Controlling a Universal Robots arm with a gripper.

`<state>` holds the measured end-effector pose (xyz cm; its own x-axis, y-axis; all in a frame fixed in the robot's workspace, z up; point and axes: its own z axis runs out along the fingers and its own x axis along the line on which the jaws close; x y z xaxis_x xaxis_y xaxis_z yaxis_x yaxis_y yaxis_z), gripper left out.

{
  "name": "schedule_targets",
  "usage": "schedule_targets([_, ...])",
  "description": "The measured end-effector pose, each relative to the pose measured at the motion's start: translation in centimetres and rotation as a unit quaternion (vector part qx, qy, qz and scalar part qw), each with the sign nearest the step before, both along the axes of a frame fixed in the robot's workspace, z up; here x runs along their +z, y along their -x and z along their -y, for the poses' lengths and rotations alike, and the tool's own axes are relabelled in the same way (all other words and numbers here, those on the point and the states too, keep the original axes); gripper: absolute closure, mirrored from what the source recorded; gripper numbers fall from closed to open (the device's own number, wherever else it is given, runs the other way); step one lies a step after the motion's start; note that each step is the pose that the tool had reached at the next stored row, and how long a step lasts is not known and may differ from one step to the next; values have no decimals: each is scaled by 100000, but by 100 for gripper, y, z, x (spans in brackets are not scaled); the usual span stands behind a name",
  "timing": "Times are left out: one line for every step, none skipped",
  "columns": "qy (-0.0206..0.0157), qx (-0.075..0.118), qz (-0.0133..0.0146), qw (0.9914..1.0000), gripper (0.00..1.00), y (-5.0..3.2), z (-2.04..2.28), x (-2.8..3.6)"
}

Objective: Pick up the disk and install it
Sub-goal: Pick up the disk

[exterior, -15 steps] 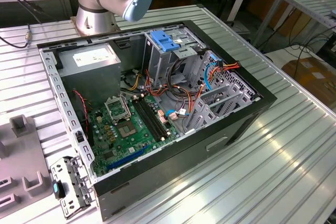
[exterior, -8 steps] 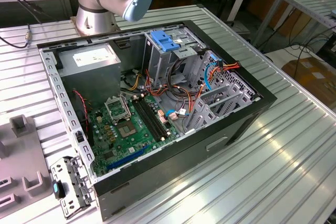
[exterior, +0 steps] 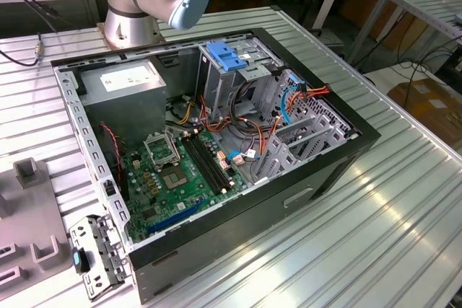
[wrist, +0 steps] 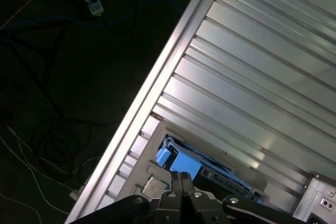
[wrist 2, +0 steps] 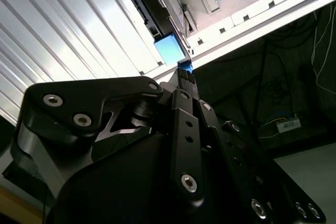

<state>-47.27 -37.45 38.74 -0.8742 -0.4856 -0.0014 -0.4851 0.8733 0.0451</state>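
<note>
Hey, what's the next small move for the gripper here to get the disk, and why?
Probably a short, slow advance toward the disk, along the axis of the gripper. In the second wrist view the gripper points at the disk's blue end, which sits in the grey tray on the ribbed aluminium table. They are still well apart.

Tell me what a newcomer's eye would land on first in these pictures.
In the exterior view, the open computer case dominates the ribbed metal table, with its green motherboard bare and a blue bracket atop the drive cage. In both wrist views, the black gripper points at the disk, whose bright blue end sits near the table's edge.
</note>
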Motion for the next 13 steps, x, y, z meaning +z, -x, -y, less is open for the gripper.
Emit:
schedule_targets([1, 5, -1, 100000, 89, 0, 0, 0])
schedule_targets([0, 11, 0, 100000, 89, 0, 0, 0])
schedule_targets([-1, 16, 1, 100000, 89, 0, 0, 0])
schedule_targets([0, 265, 1, 100000, 89, 0, 0, 0])
schedule_targets([-1, 526, 2, 99999, 89, 0, 0, 0])
schedule_targets([1, 1054, -2, 99994, 89, 0, 0, 0])
schedule_targets([-1, 1705, 1, 99985, 89, 0, 0, -1])
schedule_targets([3, 2688, 0, 99964, 89, 0, 0, -1])
schedule_targets([1, 3435, 0, 99941, 89, 0, 0, -1])
schedule_targets([-1, 4443, 2, 99901, 89, 0, 0, -2])
schedule_targets([0, 5073, 2, 99871, 89, 0, 0, -1])
schedule_targets([-1, 5600, 2, 99843, 89, 0, 0, -2])
schedule_targets([1, 6510, -2, 99788, 89, 0, 0, -1])
